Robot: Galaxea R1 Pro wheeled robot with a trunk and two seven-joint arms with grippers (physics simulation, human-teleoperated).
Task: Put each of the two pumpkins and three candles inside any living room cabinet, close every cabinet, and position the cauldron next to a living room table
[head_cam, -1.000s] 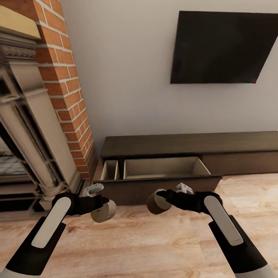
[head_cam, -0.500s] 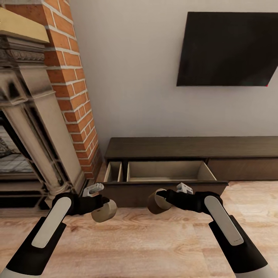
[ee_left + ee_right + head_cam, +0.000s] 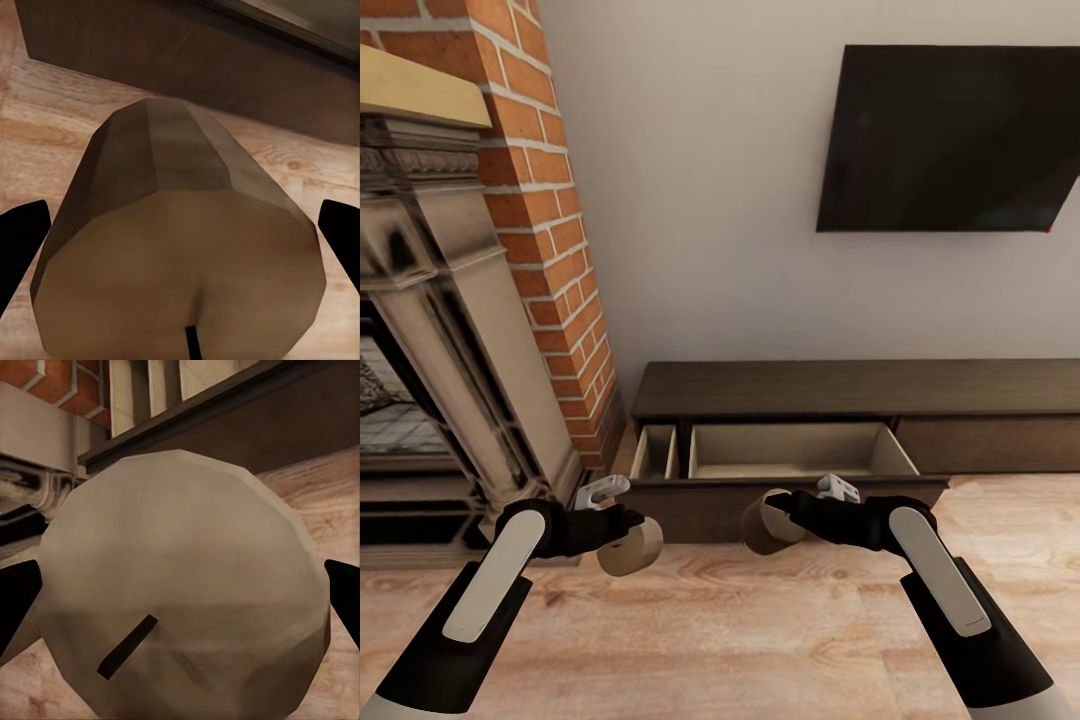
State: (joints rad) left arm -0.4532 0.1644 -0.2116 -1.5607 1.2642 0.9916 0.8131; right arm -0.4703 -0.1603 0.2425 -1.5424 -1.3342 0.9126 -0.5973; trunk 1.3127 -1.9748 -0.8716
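Note:
My left gripper (image 3: pixel 622 537) is shut on a beige candle (image 3: pixel 630 546), held high above the wooden floor; that candle (image 3: pixel 176 247) lies between the dark fingers (image 3: pixel 21 247) in the left wrist view. My right gripper (image 3: pixel 780 515) is shut on a second candle (image 3: pixel 765 523), whose round wick end (image 3: pixel 184 585) faces the right wrist camera. Just beyond both grippers stands the long dark brown cabinet (image 3: pixel 860 390), its left drawer (image 3: pixel 790 452) pulled open with a pale empty interior. The pumpkins and the cauldron are out of view.
An ornate stone-coloured fireplace (image 3: pixel 440 330) and a red brick column (image 3: pixel 545 210) rise at the left. A black television (image 3: pixel 950 140) hangs on the wall above the cabinet. Wooden floor (image 3: pixel 720 630) spreads between me and the drawer front (image 3: pixel 780 500).
The whole view has shifted: the cabinet and television sit further right and slightly lower now, so the camera moved. Both grippers hold their candles in the same pose.

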